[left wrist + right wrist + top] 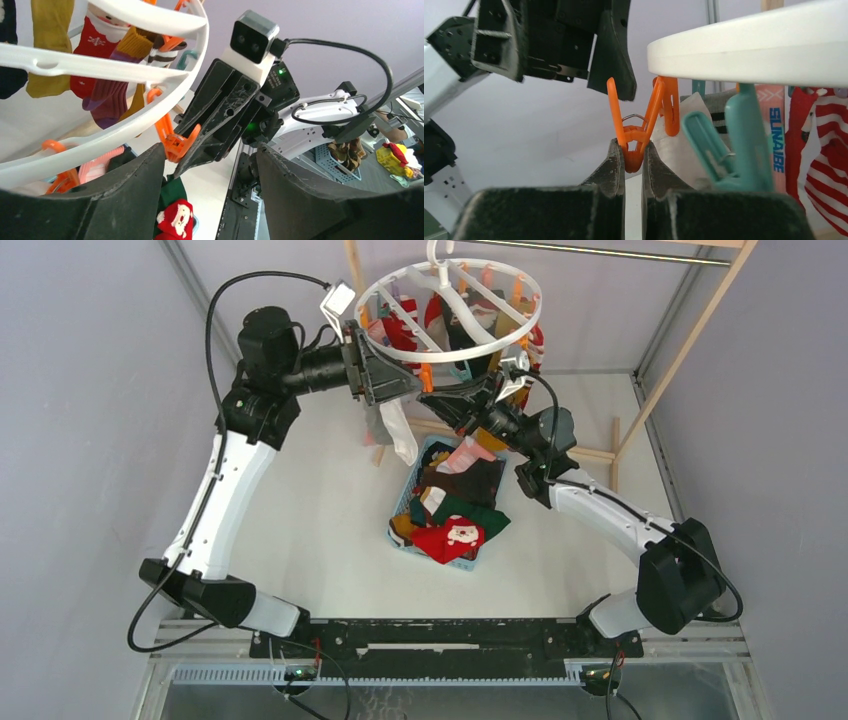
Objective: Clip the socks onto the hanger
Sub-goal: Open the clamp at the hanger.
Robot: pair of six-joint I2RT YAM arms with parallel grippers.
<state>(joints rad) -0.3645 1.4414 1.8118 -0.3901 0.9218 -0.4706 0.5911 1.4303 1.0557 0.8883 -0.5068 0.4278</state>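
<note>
The white ring hanger [450, 352] hangs at the top centre with several socks clipped on it, among them red and striped ones [107, 95]. My right gripper [430, 397] reaches up under the ring and is shut on the lower end of an orange clip [634, 145] that hangs from the ring [749, 50]. My left gripper [402, 382] is just left of that clip, open and empty in the left wrist view [210, 150], the clip [177, 142] next to its left finger. A white and grey sock [400, 435] hangs below the left gripper; what holds its top is hidden.
A light-blue basket [403, 508] on the table below the hanger holds loose socks: red Santa [452, 537], green [478, 514], black [470, 482], pink [466, 455]. A teal clip [734, 150] hangs right beside the orange one. The wooden frame [690, 340] stands behind.
</note>
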